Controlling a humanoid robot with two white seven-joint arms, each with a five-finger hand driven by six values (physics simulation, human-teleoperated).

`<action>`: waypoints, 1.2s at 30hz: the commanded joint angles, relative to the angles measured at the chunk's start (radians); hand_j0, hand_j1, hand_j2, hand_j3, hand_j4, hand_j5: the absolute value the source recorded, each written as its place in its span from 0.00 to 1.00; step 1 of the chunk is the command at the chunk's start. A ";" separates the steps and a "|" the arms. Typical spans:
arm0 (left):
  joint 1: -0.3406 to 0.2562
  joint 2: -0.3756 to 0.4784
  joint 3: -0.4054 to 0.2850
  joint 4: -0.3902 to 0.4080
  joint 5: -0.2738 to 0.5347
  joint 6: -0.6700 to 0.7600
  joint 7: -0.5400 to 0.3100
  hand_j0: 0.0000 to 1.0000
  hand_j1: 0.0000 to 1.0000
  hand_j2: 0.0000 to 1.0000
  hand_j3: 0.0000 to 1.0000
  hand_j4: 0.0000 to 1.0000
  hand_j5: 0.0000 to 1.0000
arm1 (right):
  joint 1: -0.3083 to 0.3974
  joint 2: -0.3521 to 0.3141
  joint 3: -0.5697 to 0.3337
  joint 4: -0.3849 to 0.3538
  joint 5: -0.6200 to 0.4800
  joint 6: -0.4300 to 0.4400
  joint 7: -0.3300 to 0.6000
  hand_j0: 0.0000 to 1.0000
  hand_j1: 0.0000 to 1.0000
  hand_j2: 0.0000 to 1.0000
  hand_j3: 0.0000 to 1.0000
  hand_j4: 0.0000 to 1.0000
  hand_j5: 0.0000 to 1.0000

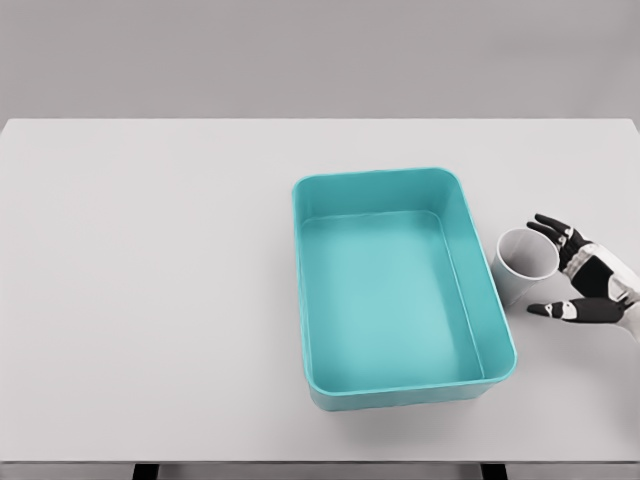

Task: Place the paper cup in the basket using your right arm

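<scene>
A white paper cup (522, 264) stands upright on the table just right of the teal basket (480, 270), close to its right wall. My right hand (556, 270) comes in from the right edge and sits beside the cup. Its fingers (552, 228) reach along the cup's far rim and the thumb (560, 310) stretches out on the near side. The fingers are spread and do not close on the cup. The basket has nothing in it. The left arm does not show.
The white table (150, 280) runs wide to the left of the basket. Its front edge lies near the bottom of the picture, with dark legs below.
</scene>
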 commanded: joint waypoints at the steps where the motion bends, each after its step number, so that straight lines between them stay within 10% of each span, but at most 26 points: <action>1: 0.000 0.000 0.000 0.000 0.000 0.000 0.000 1.00 1.00 1.00 1.00 1.00 1.00 | 0.000 0.008 0.003 0.008 -0.006 0.000 0.000 1.00 1.00 1.00 1.00 1.00 1.00; 36: 0.000 0.000 0.000 0.000 0.000 0.000 0.000 1.00 1.00 1.00 1.00 1.00 1.00 | -0.020 0.074 0.008 0.006 0.012 0.008 0.000 1.00 1.00 1.00 1.00 1.00 1.00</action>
